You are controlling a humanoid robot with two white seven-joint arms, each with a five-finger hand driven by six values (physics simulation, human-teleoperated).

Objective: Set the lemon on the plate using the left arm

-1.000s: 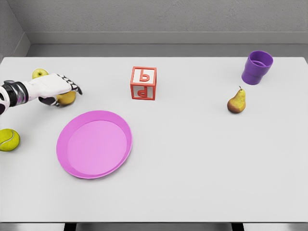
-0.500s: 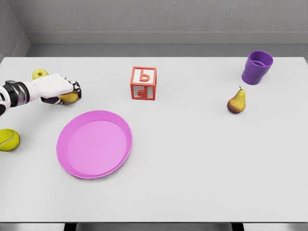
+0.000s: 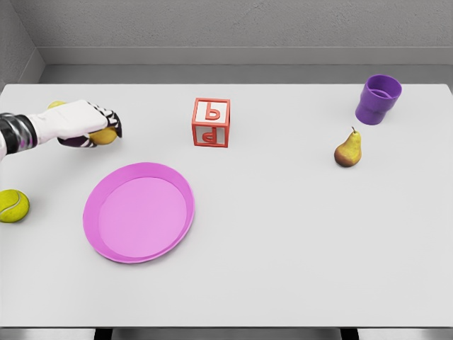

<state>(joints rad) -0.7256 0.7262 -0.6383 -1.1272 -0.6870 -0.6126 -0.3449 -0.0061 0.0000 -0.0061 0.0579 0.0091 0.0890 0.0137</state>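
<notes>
Lemon (image 3: pixel 105 136) sits wrapped in our left hand (image 3: pixel 83 124), fingers curled round it, just above the table (image 3: pixel 283 234) at the far left, beyond the plate (image 3: pixel 139 211). We see the plate bare, and the cup's (image 3: pixel 379 98) inside shows nothing.

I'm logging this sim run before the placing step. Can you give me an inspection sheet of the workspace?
Surface: white table, flat.
Job's things: lemon in the left hand's grasp; pink plate holds nothing.
Clutter: tennis ball, red letter block, pear, purple cup, small yellow-green fruit partly hidden behind the hand.
Grippers: left hand with fingers curled on the lemon; right hand out of view.
Cables: nothing seen.
Surroundings: grey wall.
</notes>
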